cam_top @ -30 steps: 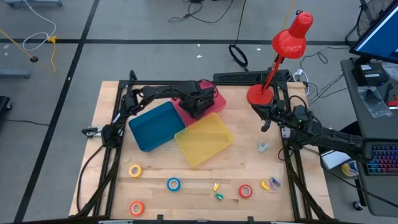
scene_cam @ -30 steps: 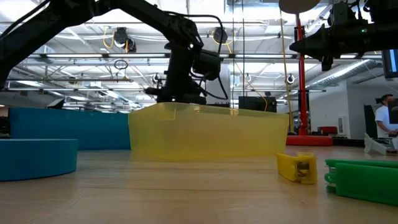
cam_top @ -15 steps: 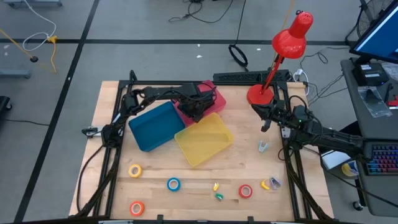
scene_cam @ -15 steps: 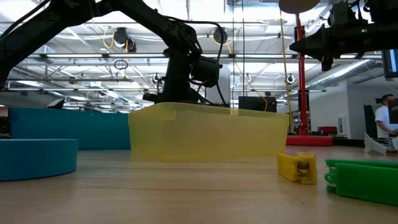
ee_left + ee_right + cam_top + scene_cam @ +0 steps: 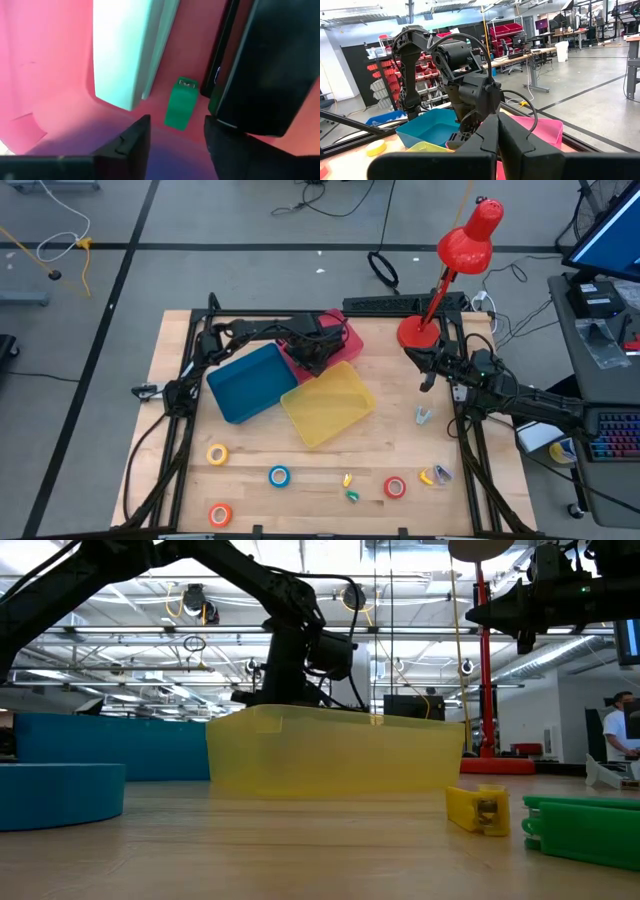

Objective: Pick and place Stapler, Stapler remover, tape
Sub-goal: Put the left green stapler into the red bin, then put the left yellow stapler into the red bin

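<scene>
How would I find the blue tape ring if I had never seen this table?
Start at the yellow bin in the middle of the wooden table. Look toward the table's near edge, where the small rings lie. The blue tape ring lies between the yellow ring and red ring, the only blue one.

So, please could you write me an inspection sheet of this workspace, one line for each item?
Surface: wooden table, bare patches between items.
Job's things: green stapler remover lying in the pink bin; yellow tape, blue tape, orange tape and red tape on the table.
Clutter: blue bin, yellow bin, red lamp.
Grippers: left gripper open inside the pink bin above the remover; right gripper shut, raised near the lamp base.
Cables: loose on the floor beyond the table.
Surroundings: a person far behind.
</scene>
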`<state>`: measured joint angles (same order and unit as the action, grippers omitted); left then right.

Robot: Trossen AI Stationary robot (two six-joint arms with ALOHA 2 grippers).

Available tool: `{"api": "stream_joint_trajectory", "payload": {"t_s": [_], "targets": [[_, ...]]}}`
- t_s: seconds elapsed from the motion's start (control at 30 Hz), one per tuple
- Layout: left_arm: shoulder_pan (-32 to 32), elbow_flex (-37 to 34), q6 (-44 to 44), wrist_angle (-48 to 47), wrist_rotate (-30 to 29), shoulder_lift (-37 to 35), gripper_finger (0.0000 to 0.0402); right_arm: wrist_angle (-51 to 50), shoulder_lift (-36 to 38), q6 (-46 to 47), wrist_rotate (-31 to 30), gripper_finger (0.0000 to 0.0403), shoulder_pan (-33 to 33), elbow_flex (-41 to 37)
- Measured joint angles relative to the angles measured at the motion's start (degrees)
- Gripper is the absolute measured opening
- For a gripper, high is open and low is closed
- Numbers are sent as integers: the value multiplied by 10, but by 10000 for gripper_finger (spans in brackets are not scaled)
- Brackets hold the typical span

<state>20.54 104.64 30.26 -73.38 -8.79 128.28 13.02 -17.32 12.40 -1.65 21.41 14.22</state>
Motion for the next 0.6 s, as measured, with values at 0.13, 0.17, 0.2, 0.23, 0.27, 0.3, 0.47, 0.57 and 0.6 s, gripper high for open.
{"api": "stream_joint_trajectory", "payload": {"t_s": [0.13,0.17,0.2,0.23,0.27,0.3,0.47,0.57,0.6], "targets": [[7,-1,3,-14,18,-21,221,0,0,0,2,0,0,0],[8,-1,7,-17,17,-32,226,0,0,0,2,0,0,0],[7,-1,13,-19,13,-43,231,0,0,0,2,0,0,0],[5,-1,19,-19,9,-57,234,0,0,0,2,0,0,0],[2,-1,25,-19,6,-72,237,0,0,0,2,0,0,0],[-3,-1,32,-18,1,-88,240,0,0,0,2,0,0,0],[-42,0,65,-4,-13,-176,245,0,0,8,14,0,0,0],[-86,0,66,29,-13,-217,243,0,0,21,44,0,0,0],[-104,0,66,44,-13,-226,242,0,0,23,54,0,0,0]]}}
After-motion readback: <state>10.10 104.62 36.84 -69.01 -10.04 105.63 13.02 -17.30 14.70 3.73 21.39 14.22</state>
